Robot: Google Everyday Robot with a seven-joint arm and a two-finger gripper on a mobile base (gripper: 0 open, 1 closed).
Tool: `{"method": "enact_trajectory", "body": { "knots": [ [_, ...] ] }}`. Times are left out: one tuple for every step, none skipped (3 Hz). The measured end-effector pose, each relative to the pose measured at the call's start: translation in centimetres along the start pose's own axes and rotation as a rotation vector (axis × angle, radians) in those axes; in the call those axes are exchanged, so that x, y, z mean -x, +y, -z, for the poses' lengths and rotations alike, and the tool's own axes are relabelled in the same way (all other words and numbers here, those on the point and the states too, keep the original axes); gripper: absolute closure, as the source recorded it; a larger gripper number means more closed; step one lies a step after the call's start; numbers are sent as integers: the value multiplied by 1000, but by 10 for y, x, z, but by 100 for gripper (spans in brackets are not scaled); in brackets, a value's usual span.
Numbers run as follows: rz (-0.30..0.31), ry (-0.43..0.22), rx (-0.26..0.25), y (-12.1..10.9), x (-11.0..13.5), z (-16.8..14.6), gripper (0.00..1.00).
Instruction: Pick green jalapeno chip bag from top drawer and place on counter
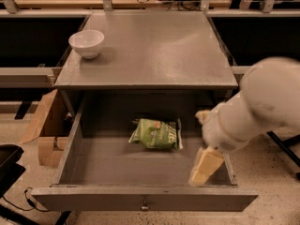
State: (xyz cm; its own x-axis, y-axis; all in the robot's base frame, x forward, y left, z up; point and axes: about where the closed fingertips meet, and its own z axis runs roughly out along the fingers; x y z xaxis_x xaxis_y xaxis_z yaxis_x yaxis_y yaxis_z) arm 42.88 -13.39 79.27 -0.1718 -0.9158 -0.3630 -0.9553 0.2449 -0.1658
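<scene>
The green jalapeno chip bag [157, 133] lies flat in the middle of the open top drawer [98, 165], its white end to the right. The drawer's front panel with a small metal knob [145, 205] faces me. The counter [154, 50] is the grey cabinet top above it. My gripper [202, 165] hangs from the white arm [262, 107] over the drawer's right side, to the right of the bag and apart from it. It holds nothing.
A white bowl [86, 43] stands on the counter's back left corner. A cardboard box [44, 130] sits on the floor left of the drawer. A black object [8, 165] is at the far left. Shelving runs behind the cabinet.
</scene>
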Motion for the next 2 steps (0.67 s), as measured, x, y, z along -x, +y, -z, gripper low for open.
{"method": "enact_trajectory", "body": {
  "knots": [
    [-23, -36, 31, -2, 6, -92, 0],
    [-38, -86, -35, -24, 16, -111, 0]
  ]
}}
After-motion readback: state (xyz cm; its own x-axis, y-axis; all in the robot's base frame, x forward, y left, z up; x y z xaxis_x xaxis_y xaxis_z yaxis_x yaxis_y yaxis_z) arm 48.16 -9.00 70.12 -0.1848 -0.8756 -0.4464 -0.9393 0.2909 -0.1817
